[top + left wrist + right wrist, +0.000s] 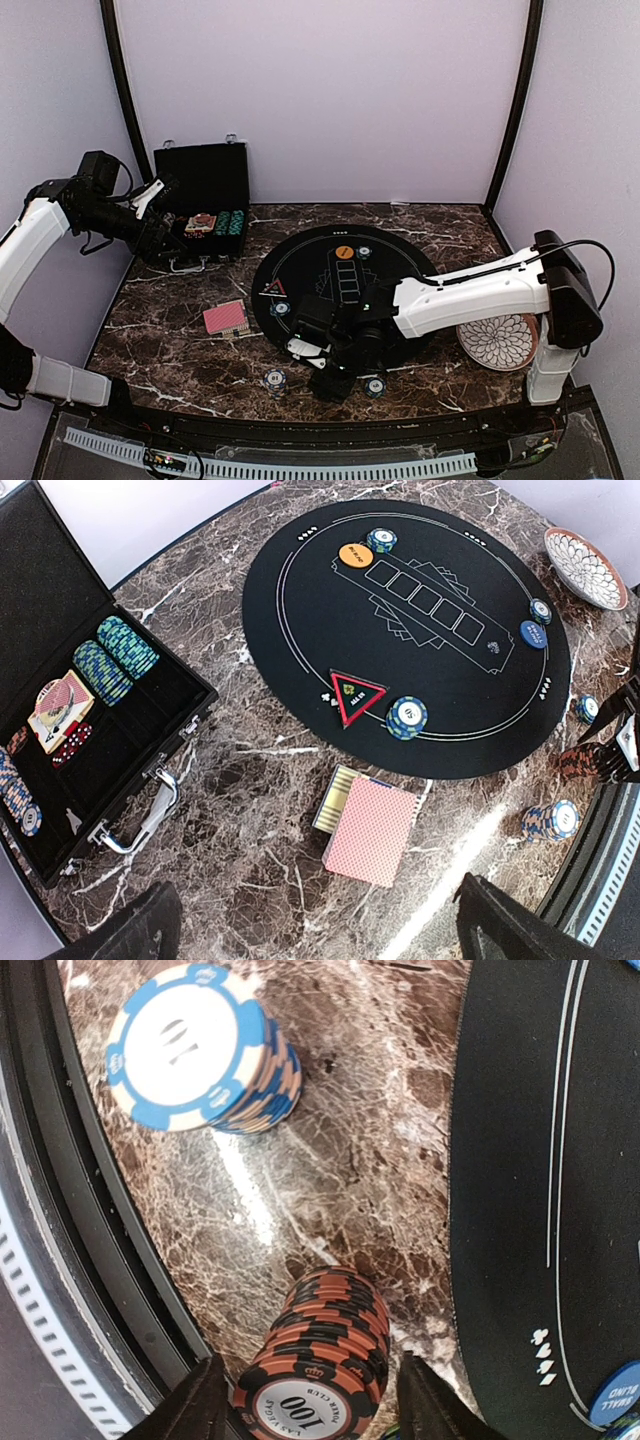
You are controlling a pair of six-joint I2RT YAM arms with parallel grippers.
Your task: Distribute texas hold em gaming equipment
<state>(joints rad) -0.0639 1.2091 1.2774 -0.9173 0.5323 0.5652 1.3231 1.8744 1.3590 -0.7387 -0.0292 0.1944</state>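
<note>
Texas hold em gaming equipment is seen strung across the top view. At upper left, teal chips (231, 224) are racked in the open black case (205, 180). At centre left a red-backed card deck (225, 317) lies on the marble table (160, 330). At centre, the triangle marker (273, 289) and orange button (343, 252) sit on the round black mat (400, 255). A blue-and-white chip stack (275, 380) stands off the mat at lower centre, and just right of it a red-and-black chip stack (315, 1360) is bracketed by the right gripper (315, 1405).

Toppling of that tall red stack is judged the main risk. An uneven squeeze, or a grip on its upper chips only, could leave the lower ones behind or scatter them toward the near edge. The blue stack nearby could also be knocked.

The left gripper (160, 213), at upper left, is held high beside the case, spread wide with nothing between its jaws. The right arm is stretched leftward and low across the mat, wrist pointing down. Its fingers (210, 1400) stand either side of the red stack, but whether it is pinched cannot be told.
</note>
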